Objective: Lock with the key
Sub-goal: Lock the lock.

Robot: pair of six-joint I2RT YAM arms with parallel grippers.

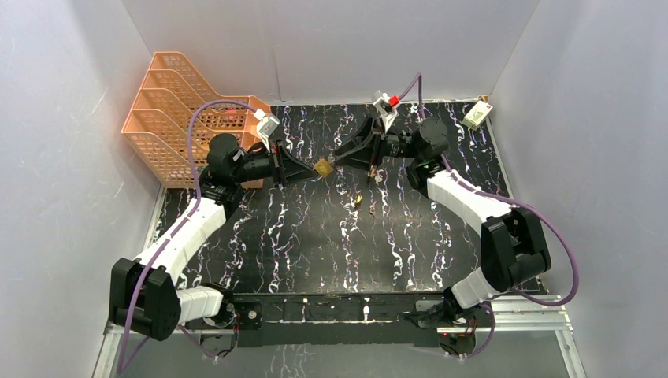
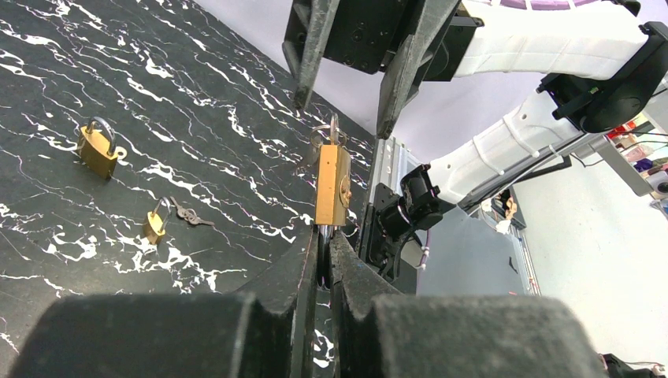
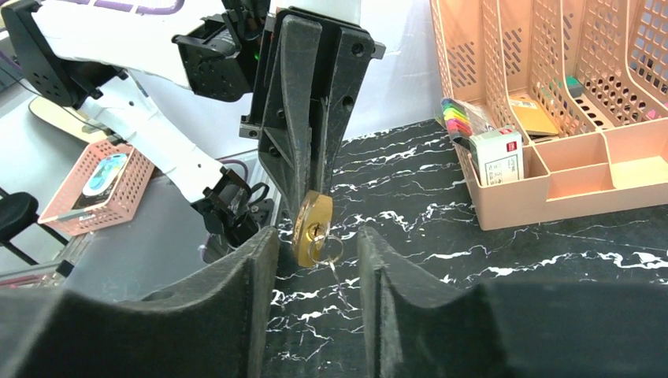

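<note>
I see the left gripper (image 2: 324,242) clenched on the shackle end of a brass padlock (image 2: 332,185). It holds the padlock in the air above the middle of the black marbled table (image 1: 315,236), with the body pointing towards the right arm. A key (image 2: 333,132) on a small ring sits in the keyhole at the padlock's free end. The right gripper (image 3: 317,236) is released, with one finger on each side of the key and a gap showing on both sides, so it touches neither key nor padlock. I cannot tell whether the shackle is latched, because the left fingers cover it. On the table lie a second padlock (image 2: 98,151), a smaller padlock (image 2: 156,225) and loose keys (image 2: 189,214) just beside it. An orange file rack (image 1: 177,110) stands at the far left.
</note>
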